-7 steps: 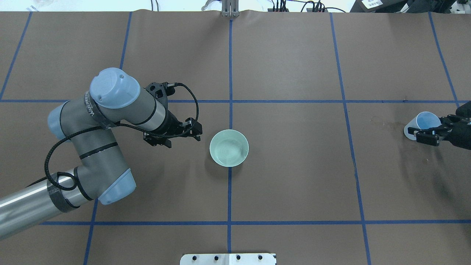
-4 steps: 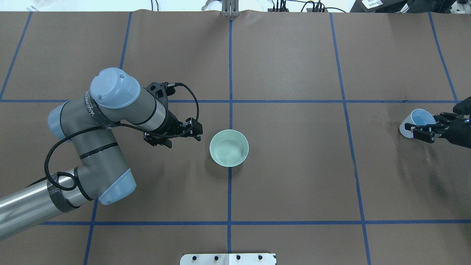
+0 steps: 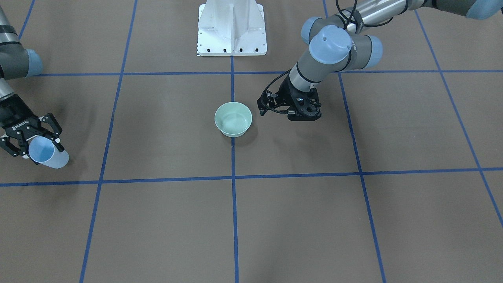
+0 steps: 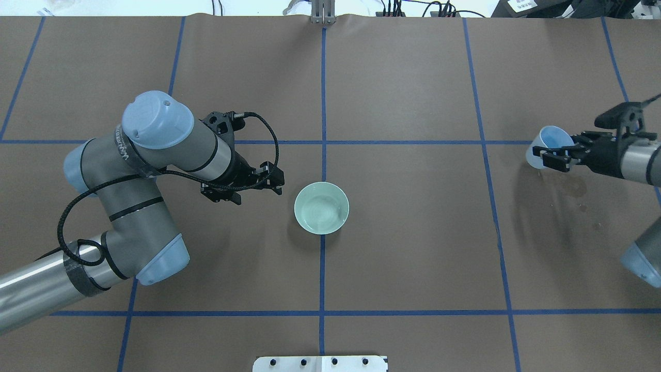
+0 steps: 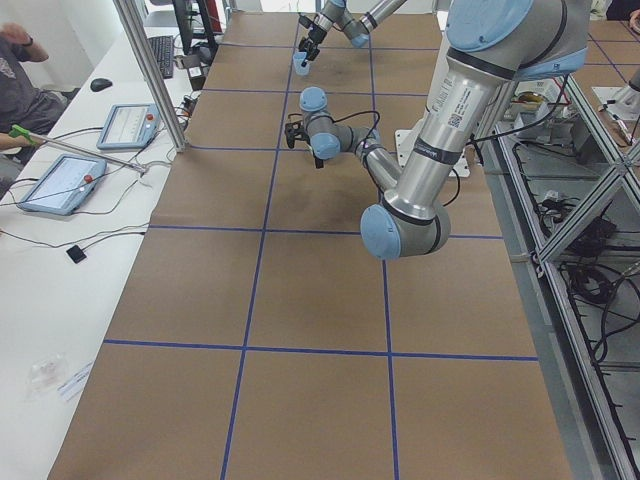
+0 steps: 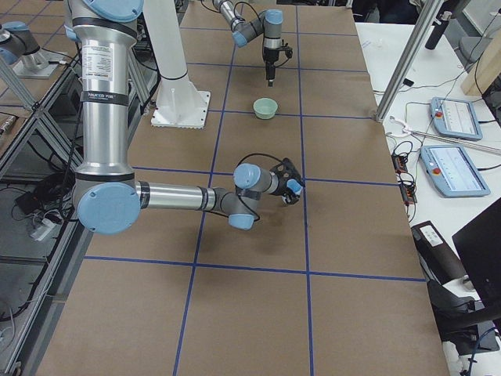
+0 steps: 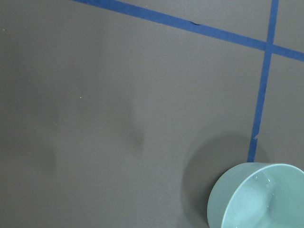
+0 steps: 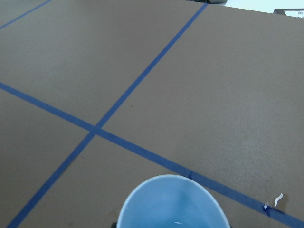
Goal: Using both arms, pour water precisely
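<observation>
Water (image 8: 176, 222) shows only as a faint glint inside a pale blue plastic cup (image 4: 551, 137). The cup is clearly tilted, mouth angled up, long axis well off vertical, well to the robot's right of the mint-green round bowl (image 4: 297, 206). The right gripper (image 3: 34, 143) clasps the cup. The left gripper (image 4: 242, 191) hangs just beside the bowl, jaws spread and empty.

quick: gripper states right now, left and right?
Left gripper: beside the green bowl, nothing held; open.
Right gripper: closed on the blue cup.
</observation>
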